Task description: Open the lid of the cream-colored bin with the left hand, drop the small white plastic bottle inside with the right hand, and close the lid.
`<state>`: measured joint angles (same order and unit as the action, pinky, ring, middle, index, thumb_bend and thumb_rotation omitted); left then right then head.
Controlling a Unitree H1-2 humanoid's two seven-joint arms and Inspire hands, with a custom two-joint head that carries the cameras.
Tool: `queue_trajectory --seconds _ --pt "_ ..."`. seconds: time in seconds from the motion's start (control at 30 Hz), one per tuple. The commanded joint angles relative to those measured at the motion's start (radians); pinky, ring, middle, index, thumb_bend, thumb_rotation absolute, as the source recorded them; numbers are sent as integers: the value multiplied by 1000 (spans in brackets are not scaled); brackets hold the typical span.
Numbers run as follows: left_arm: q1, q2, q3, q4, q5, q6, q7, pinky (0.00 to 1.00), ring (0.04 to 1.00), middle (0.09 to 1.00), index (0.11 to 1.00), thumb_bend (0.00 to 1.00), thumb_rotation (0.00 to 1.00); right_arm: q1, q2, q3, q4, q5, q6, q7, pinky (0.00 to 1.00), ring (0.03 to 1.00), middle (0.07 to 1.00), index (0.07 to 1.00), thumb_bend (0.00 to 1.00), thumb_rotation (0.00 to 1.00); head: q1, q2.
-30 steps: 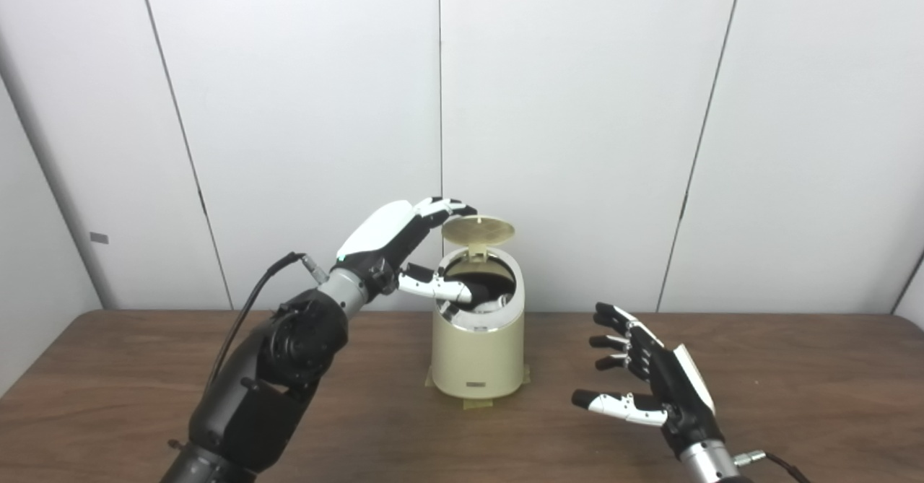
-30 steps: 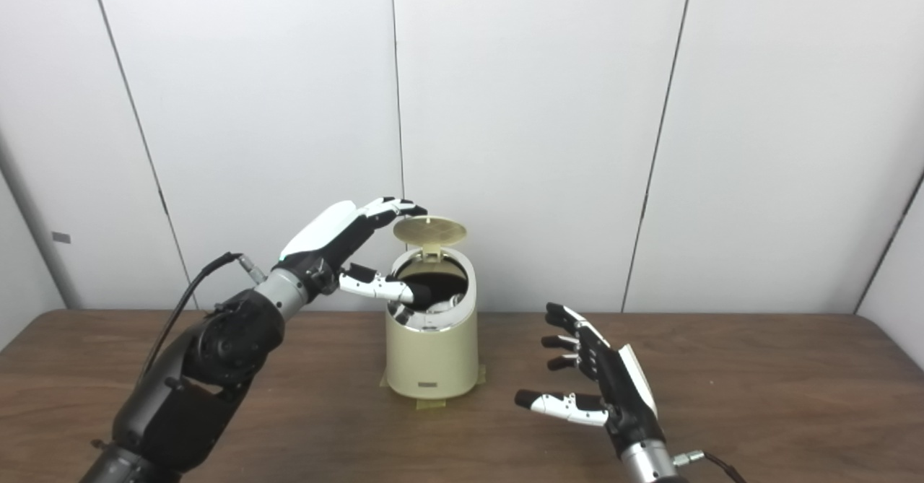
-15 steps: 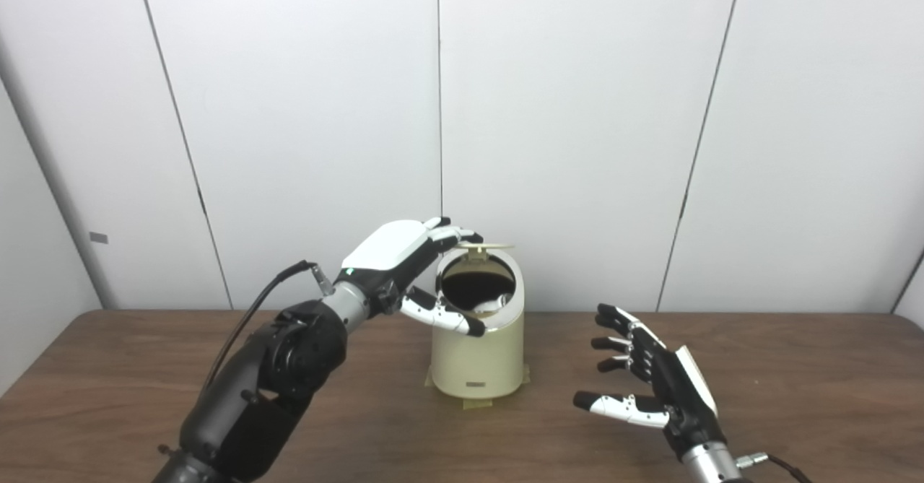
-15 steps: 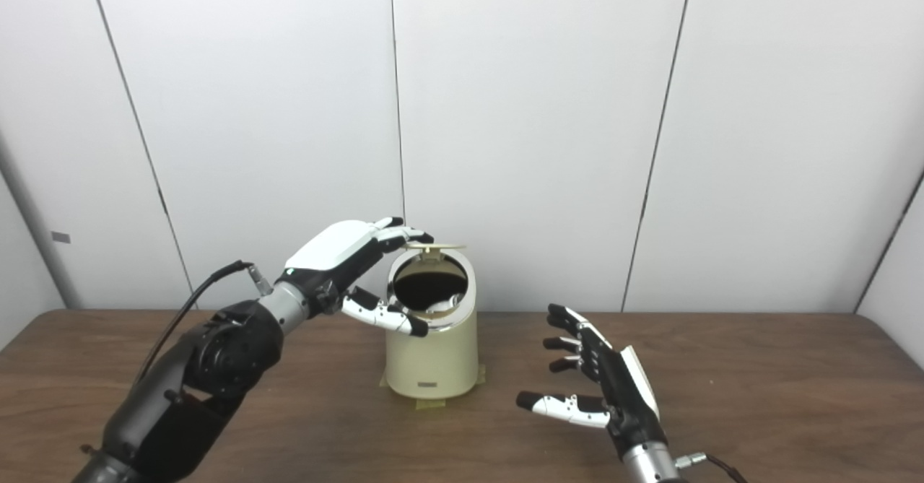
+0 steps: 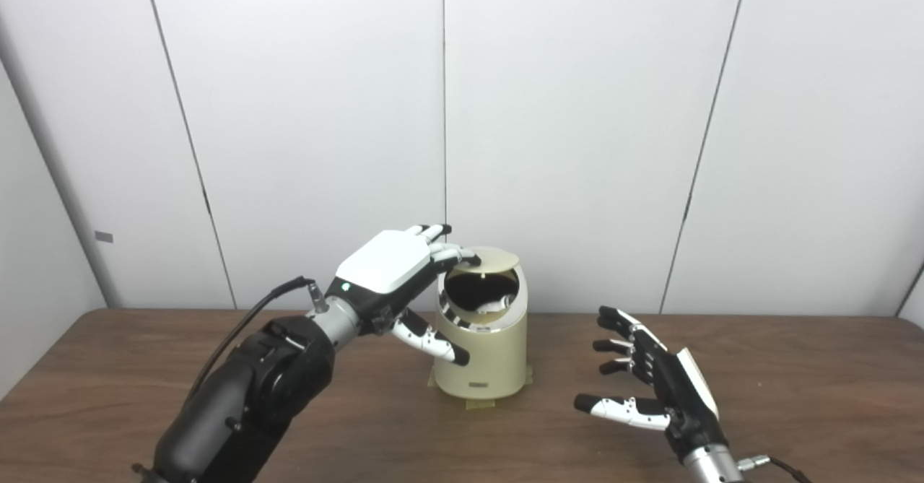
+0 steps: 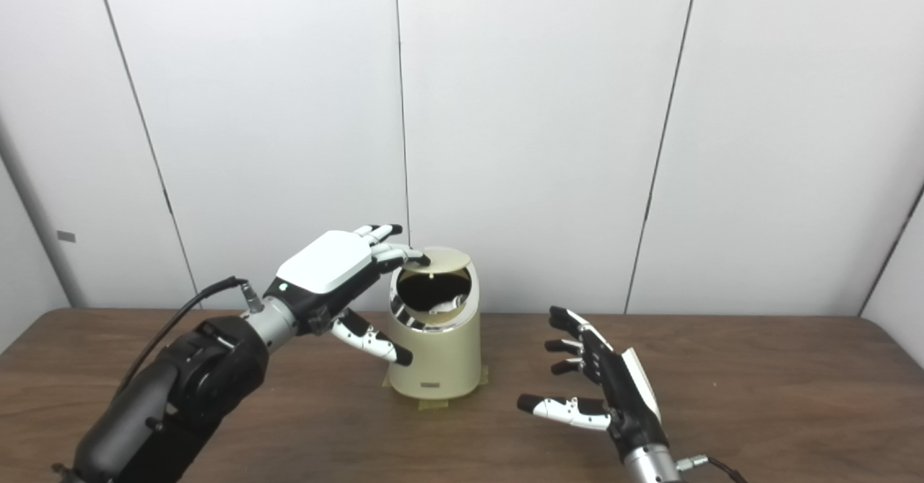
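Left eye view gives me the brown wooden bench (image 5: 144, 367) running across the whole lower picture, with pale wall panels (image 5: 577, 107) behind its far edge. My left arm (image 5: 245, 403) is the biggest thing on it, coming up from the near left corner toward the middle of the far edge. The cream-colored bin (image 5: 482, 353) stands upright near the middle of the bench, closer to the far edge than the near one, on a small patch of yellowish tape (image 5: 476, 400). My left hand (image 5: 393, 270) is over the bin's left shoulder, palm down, fingers spread and holding nothing; its fingertips (image 5: 462, 255) rest on the left rim of the lid (image 5: 494, 258), and the thumb hangs down beside the bin's left wall. The lid lies low and nearly flat over the back of the opening, yet the dark mouth is open toward me. My right hand (image 5: 653, 389) hovers above the bench toward the near right, well apart from the bin, fingers splayed and empty. Inside the mouth I can see a pale shape (image 5: 491, 302) low against the inner wall; I take it for the small white plastic bottle, though it is too small to be sure.
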<state>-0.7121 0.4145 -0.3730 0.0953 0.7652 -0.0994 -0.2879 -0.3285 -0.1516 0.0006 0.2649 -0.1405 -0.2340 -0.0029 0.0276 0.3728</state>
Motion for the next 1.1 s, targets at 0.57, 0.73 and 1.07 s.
queue_trajectory --seconds 0.57,0.73,1.07 --pt "-24 -11 -25 52 25 -73 7 1000 1000 890 886 1000 501 -30 0 -5 -44 -5 -16 -12 591 748 851 846 842 268 -12 10" --pt "-23 -15 -39 57 41 -81 4 1000 1000 892 881 1000 492 -29 -1 -4 -42 -5 -25 -11 587 745 850 844 836 261 -16 15" --pt "-20 -6 -57 57 58 -97 -13 1000 1000 882 884 1000 495 -28 1 -5 -49 -5 -18 -13 582 742 847 839 839 258 -21 25"
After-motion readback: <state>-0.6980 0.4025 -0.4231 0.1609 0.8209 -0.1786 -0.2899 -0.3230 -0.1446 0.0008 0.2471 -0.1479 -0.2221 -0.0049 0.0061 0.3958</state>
